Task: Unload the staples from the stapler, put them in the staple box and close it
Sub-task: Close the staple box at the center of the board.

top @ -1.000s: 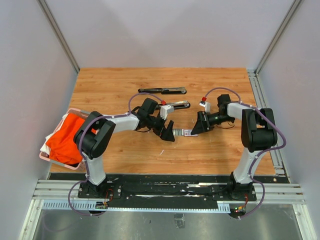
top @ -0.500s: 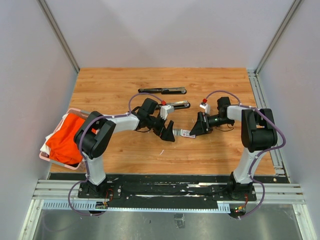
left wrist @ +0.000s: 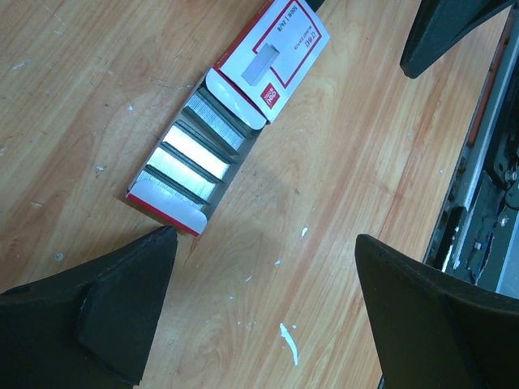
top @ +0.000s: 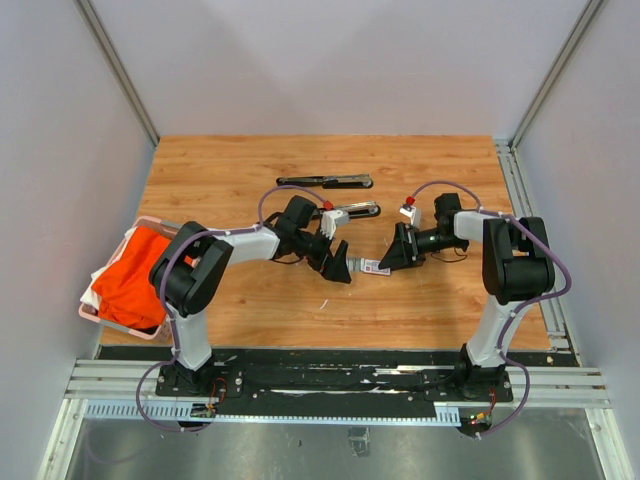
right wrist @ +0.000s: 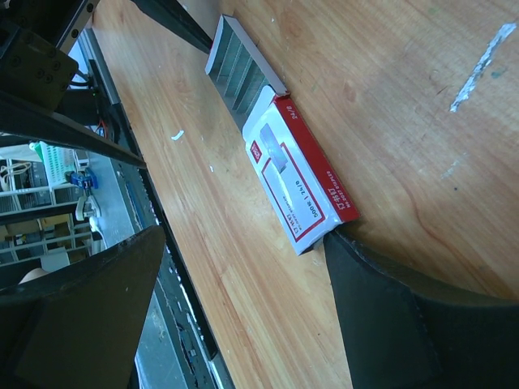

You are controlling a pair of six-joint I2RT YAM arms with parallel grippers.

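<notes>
A white-and-red staple box (top: 375,266) lies on the wooden table between my two grippers. Its tray is slid out, and rows of silvery staples (left wrist: 195,154) show inside it, below the sleeve (left wrist: 272,61). My left gripper (top: 338,268) (left wrist: 263,251) is open just short of the tray's end. My right gripper (top: 393,256) (right wrist: 243,239) is open too, and one finger (right wrist: 381,292) touches the corner of the box (right wrist: 296,190). A black-and-silver stapler (top: 325,181) lies farther back. A second silvery long piece (top: 358,210) lies beside the left wrist.
A pink basket (top: 145,220) with orange cloth (top: 135,275) hangs off the table's left edge. Grey walls close in the back and sides. A metal rail runs along the right edge (top: 525,200). White flecks mark the wood (left wrist: 288,340).
The right arm has shifted a little to the left, toward the box. The left arm and the box have hardly moved.
</notes>
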